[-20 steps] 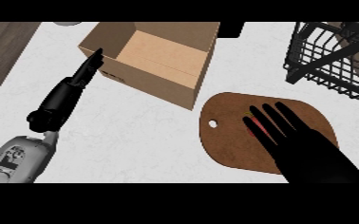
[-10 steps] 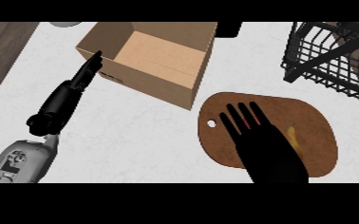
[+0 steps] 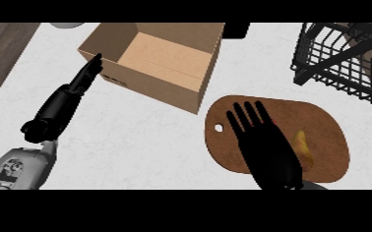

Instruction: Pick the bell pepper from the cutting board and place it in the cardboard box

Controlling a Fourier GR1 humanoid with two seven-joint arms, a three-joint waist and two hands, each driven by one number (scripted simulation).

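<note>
the approach step: the black right hand (image 3: 267,145), fingers straight and empty, hovers over the brown oval wooden cutting board (image 3: 323,128) at lower right, and must next curl round the red bell pepper on it.

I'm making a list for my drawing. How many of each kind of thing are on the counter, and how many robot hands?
Cardboard box: 1
Cutting board: 1
Bell pepper (red, hidden by the right hand): 1
Black wire basket: 1
Black robot hands: 2, left hand and right hand
Total: 6
</note>
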